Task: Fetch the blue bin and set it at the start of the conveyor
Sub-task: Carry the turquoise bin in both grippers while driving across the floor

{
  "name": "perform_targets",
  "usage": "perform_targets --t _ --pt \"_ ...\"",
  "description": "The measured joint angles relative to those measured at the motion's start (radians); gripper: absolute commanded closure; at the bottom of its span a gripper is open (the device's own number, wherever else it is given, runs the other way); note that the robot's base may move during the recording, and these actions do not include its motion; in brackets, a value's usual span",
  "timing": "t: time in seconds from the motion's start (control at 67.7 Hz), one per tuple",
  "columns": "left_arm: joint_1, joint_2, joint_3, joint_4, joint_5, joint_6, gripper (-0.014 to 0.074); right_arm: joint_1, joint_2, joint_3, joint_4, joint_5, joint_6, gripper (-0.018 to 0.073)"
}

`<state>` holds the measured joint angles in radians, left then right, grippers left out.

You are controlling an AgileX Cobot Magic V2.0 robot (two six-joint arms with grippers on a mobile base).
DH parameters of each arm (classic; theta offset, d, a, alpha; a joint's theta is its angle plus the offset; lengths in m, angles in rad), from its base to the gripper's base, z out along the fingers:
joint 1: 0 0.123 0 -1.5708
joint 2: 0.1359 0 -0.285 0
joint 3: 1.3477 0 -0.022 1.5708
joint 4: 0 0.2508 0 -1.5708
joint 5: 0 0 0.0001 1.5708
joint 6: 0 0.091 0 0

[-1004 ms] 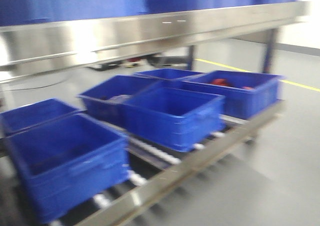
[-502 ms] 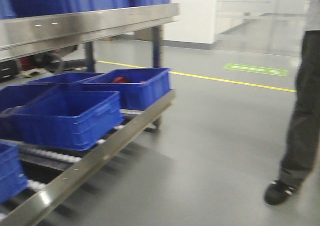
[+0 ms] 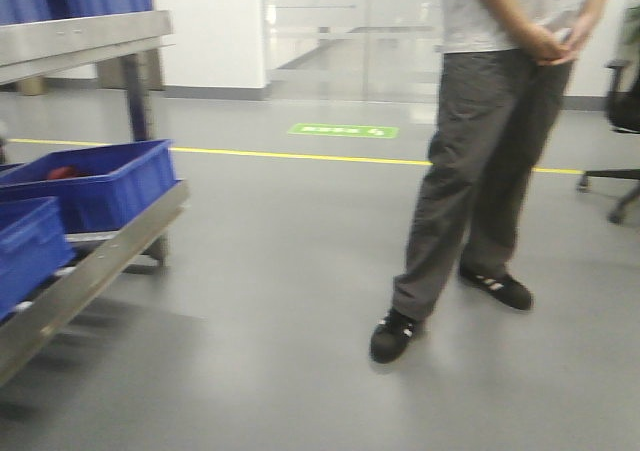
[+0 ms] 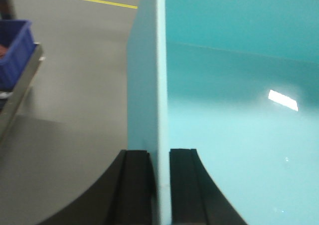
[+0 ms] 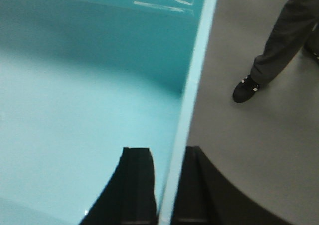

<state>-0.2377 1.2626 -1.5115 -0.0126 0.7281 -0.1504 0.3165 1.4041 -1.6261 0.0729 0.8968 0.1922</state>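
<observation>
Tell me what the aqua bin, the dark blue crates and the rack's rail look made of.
The blue bin is likely smooth plastic with a glossy finish; a lamp reflection glints on its floor. The dark blue crate is probably moulded plastic, duller and uniform in colour, though blur hides detail. The rack rail looks like brushed steel, with a grey metallic sheen.

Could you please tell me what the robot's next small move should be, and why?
Probably steer the base wide of the person, with both grips held shut. The person stands close ahead, no belt is in view, and the left gripper and right gripper each pinch a wall of the bin, so the load looks secure.
</observation>
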Motion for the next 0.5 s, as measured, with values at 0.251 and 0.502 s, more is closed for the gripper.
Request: perform_targets --t 0.251,0.502 --pt "-0.002 0.0 0.0 0.0 0.0 0.0 0.0708 0.0 -0.002 0.0 0.0 0.006 0.0 0.0711" --pt "-0.002 0.0 0.0 0.0 0.0 0.0 0.0708 0.0 -0.002 0.0 0.0 0.005 0.0 0.0711"
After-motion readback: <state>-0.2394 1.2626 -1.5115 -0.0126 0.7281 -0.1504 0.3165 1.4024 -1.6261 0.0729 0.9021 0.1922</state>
